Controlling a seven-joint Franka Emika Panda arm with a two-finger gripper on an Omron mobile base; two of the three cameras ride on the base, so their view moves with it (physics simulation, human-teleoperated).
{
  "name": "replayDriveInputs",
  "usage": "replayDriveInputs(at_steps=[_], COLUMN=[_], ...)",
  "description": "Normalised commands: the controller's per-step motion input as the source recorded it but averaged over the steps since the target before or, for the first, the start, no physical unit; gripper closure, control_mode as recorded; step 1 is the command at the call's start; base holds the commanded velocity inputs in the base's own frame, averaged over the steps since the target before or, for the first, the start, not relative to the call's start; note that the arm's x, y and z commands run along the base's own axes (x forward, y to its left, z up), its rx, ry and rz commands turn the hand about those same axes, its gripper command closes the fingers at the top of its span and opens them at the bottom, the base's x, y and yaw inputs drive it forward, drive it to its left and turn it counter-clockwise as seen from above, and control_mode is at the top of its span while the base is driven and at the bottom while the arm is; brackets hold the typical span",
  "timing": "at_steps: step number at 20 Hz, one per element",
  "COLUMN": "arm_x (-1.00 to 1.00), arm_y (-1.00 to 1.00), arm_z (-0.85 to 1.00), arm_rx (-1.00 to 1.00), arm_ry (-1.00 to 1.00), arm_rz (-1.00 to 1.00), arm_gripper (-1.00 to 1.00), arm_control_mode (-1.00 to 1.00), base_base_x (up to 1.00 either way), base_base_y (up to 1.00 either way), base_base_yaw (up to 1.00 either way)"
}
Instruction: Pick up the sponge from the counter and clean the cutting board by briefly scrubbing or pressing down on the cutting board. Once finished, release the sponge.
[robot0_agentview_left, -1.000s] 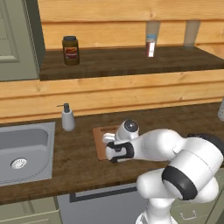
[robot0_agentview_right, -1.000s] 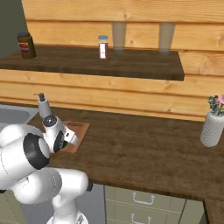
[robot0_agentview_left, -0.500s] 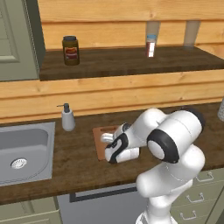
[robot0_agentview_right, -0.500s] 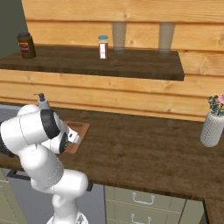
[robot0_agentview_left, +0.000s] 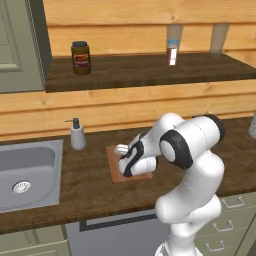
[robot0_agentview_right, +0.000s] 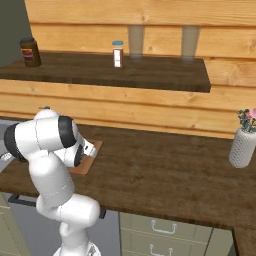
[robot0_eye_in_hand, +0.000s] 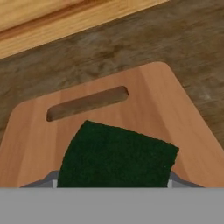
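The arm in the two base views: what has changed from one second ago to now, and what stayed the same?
The arm folded: its elbow rose up and back while the hand stayed low over the cutting board. In the hand view the sponge lies on the board below the handle slot. The board, soap dispenser, jar and vase did not move.

The counter (robot0_agentview_left: 95, 185) is seen from behind the arm's left, looking forward and down. The same counter (robot0_agentview_right: 165, 175) and cutting board (robot0_agentview_right: 89, 161) are seen from behind its right. The cutting board (robot0_eye_in_hand: 175, 113) is viewed close, downward, from the hand camera.
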Motion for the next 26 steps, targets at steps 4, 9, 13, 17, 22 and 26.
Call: replayDriveInputs(at_steps=[4, 9, 13, 17, 22, 26], arm_x=[0.48, 0.10, -0.44, -0.69, -0.87, -0.76], arm_y=[0.09, 0.17, 0.14, 0.12, 0.20, 0.05], arm_z=[-0.03, -0.25, -0.51, -0.46, -0.47, -0.54], arm_rx=[0.00, 0.00, 0.00, 0.00, 0.00, 0.00], arm_ry=[0.00, 0.00, 0.00, 0.01, 0.17, 0.28], arm_rz=[-0.01, 0.00, 0.00, 0.00, 0.00, 0.00], arm_gripper=[1.00, 1.00, 1.00, 1.00, 1.00, 1.00], arm_control_mode=[-1.00, -1.00, -1.00, -1.00, -1.00, -1.00], base_base_x=[0.00, 0.00, 0.00, 0.00, 0.00, 0.00], base_base_y=[0.00, 0.00, 0.00, 0.00, 0.00, 0.00], base_base_yaw=[0.00, 0.00, 0.00, 0.00, 0.00, 0.00])
